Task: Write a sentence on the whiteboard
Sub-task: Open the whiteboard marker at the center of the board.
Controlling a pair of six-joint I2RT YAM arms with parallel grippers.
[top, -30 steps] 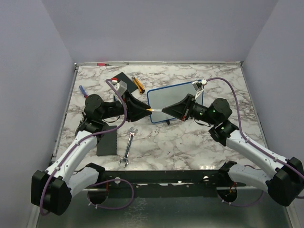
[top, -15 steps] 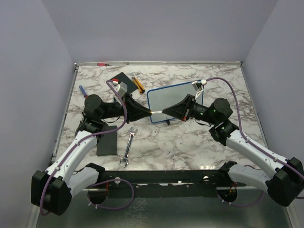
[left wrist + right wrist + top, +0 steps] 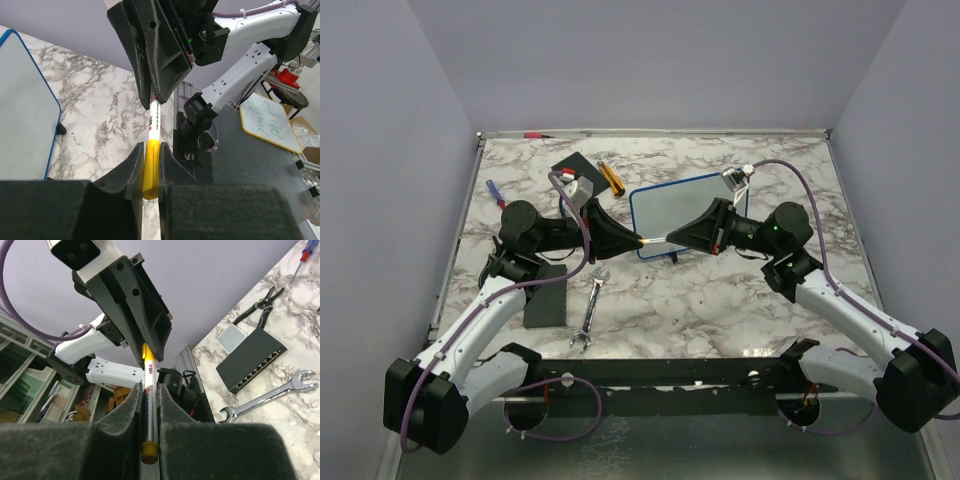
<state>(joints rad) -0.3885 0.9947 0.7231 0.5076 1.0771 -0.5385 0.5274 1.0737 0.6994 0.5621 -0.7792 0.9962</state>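
The whiteboard (image 3: 672,205), white with a thin blue frame, stands at mid table; its edge also shows in the left wrist view (image 3: 22,105). No sentence shows on its face. Just in front of the board, a white marker (image 3: 654,240) with a yellow cap (image 3: 151,167) hangs level between the two arms. My left gripper (image 3: 637,241) (image 3: 151,150) is shut on the yellow cap. My right gripper (image 3: 669,237) (image 3: 149,390) is shut on the marker's white barrel (image 3: 149,405), its tail end sticking out behind the fingers. Both grippers face each other tip to tip.
A steel wrench (image 3: 588,312) and a black network switch (image 3: 545,297) lie near the left arm. A black pad (image 3: 576,165), an orange utility knife and a blue-handled screwdriver (image 3: 495,190) lie at the back left. Black pliers (image 3: 257,307) show in the right wrist view.
My left gripper has closed onto the marker's yellow cap. The right gripper kept its hold on the barrel, and both arms shifted only slightly.
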